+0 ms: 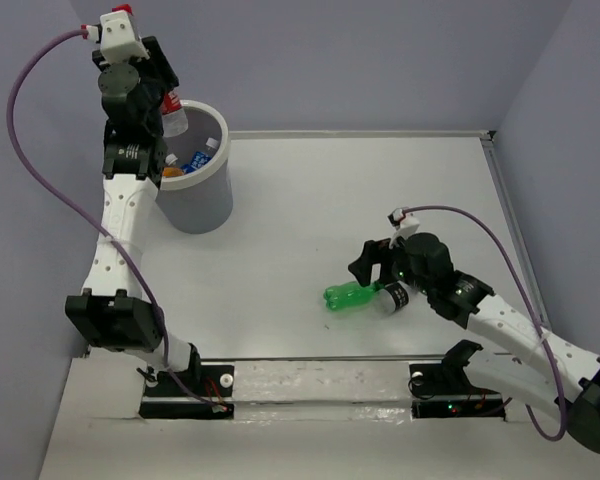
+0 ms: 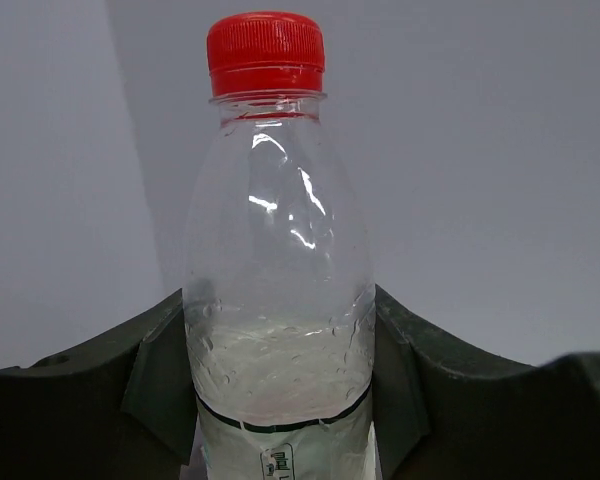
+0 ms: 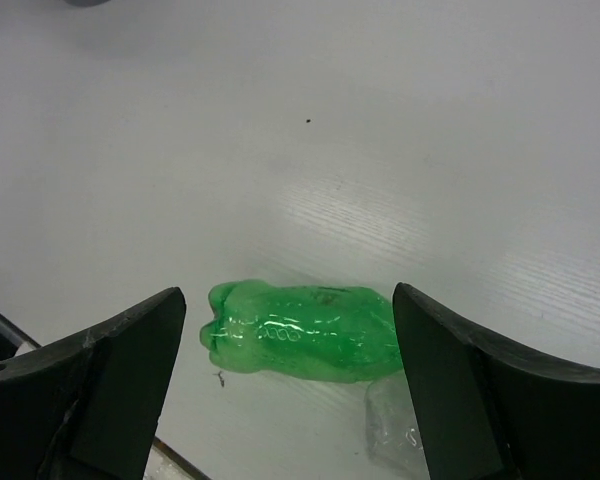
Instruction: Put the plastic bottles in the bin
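Observation:
My left gripper [image 1: 163, 98] is raised over the bin [image 1: 223, 150] at the far left and is shut on the clear bottle with the red cap [image 2: 275, 250], which also shows in the top view [image 1: 176, 120]. The left wrist view shows that bottle upright between the fingers [image 2: 155, 380]. Inside the bin lie an orange bottle [image 1: 172, 171] and a blue-labelled bottle [image 1: 200, 158]. The green bottle [image 1: 350, 296] lies on its side on the table. My right gripper [image 3: 288, 300] is open well above the table, near the green bottle [image 3: 300, 330].
A clear plastic piece [image 3: 390, 430] lies against the green bottle's near right end. Grey walls close the table at the back and sides. A raised rail [image 1: 510, 210] runs along the right edge. The arm bases [image 1: 320, 390] sit at the near edge.

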